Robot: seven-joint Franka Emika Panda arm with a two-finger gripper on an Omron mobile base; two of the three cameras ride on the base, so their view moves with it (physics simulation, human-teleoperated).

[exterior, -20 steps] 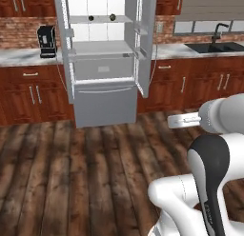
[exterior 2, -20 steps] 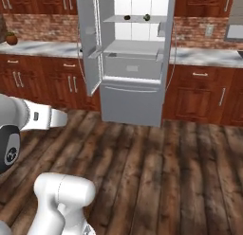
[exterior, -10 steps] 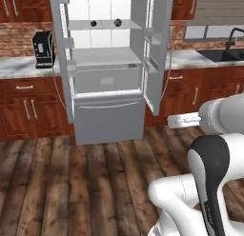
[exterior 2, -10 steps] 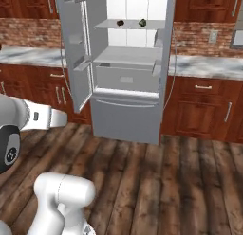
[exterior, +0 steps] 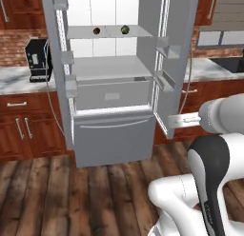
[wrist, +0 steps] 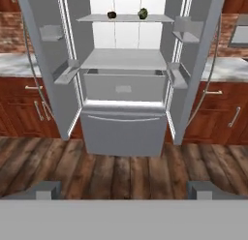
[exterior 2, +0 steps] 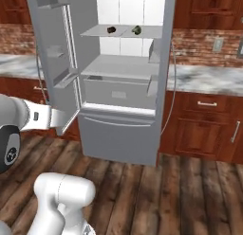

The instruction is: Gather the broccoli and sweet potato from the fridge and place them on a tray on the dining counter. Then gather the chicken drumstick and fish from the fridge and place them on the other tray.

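Rolling closer to the big fridge (wrist: 124,113) comes first, its doors wide open. Next aim the hand (wrist: 124,188), jaws spread with nothing held, at the top shelf. Two small foods (wrist: 142,13) sit there at twelve o'clock; the green right-hand one is broccoli.

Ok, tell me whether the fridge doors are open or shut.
Open: both fridge doors swing outward, baring the shelves and two small dark items inside.

Grey fridge (wrist: 123,127), red-brown cabinets (wrist: 22,108)
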